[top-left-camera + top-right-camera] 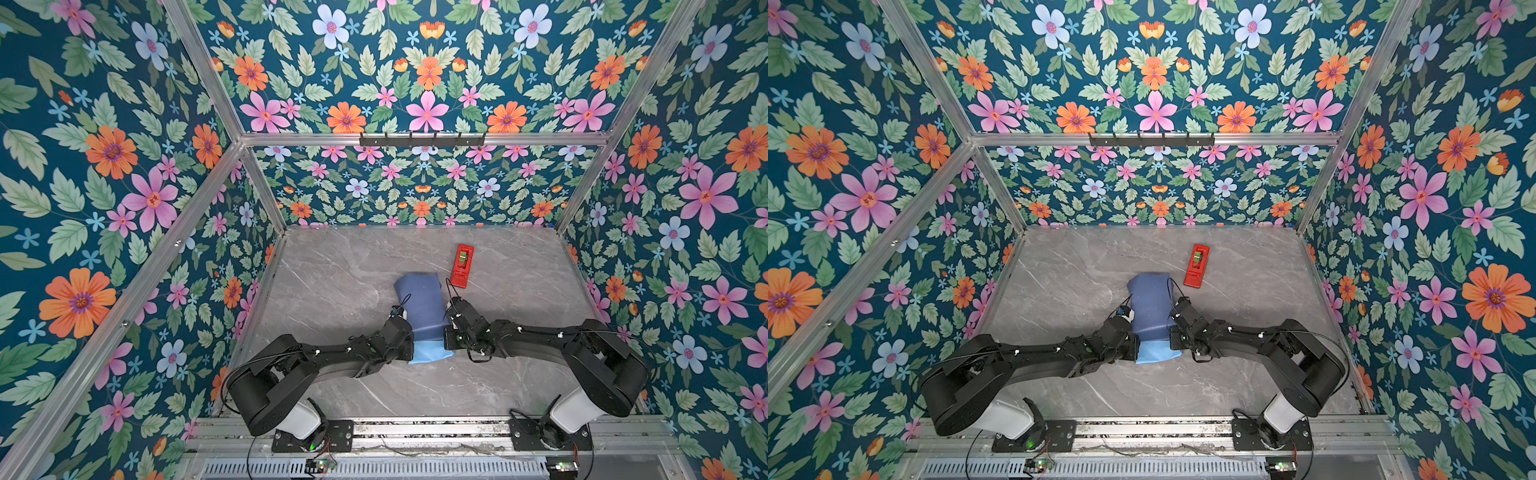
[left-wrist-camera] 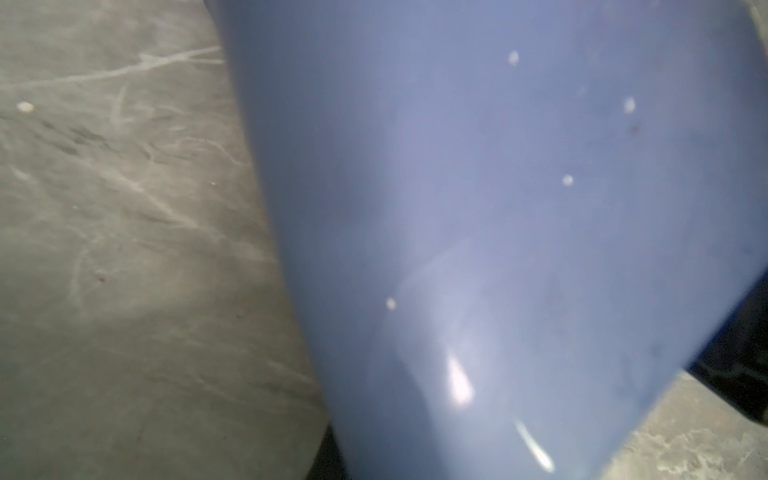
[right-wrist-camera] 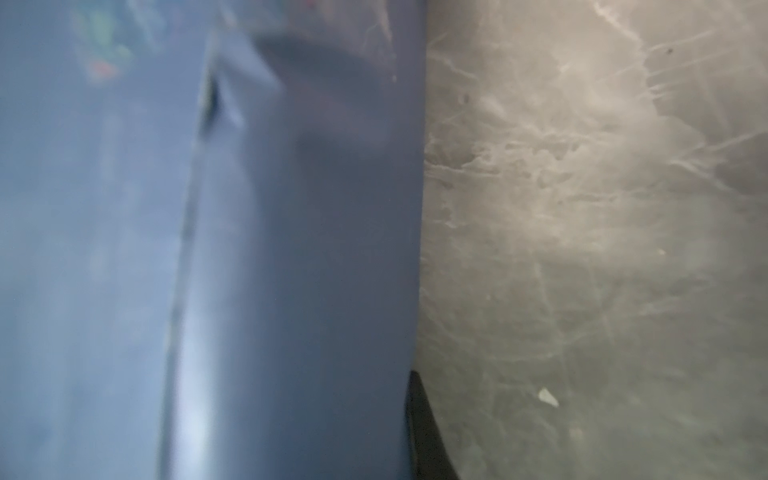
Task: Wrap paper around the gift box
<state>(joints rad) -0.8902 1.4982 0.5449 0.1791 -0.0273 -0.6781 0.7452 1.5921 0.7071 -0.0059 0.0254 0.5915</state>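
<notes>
Right gripper (image 1: 449, 332) fingers clenched, sitting at the right edge of the paper (image 1: 420, 305). One dark finger (image 3: 419, 424) pokes out just past the sheet's edge in the right wrist view, but the pinch itself is hidden, so can't confirm paper is in the jaws. Left gripper (image 1: 406, 332) fingertips are buried under its own wrist and the sheet, can't tell whether clenched or released; it touches the paper's left edge, directly across from the right one. The paper between them is humped up off the table (image 1: 332, 270), darker slate-blue face outward, and runs away from the arms toward the back wall with a rounded far end. A bright light-blue strip (image 1: 430, 355) lies flat on the table at the near end, between the two wrists. Both wrist views are blurred and half filled by slate-blue paper (image 2: 498, 208) close to the lens, grey marble beside it. Gift box not visible in any view; can't tell if it is under the hump. Red tape dispenser (image 1: 462, 266) lies near the paper's far right corner, not touching, in both top views (image 1: 1197, 266). Paper is roughly table centre.
</notes>
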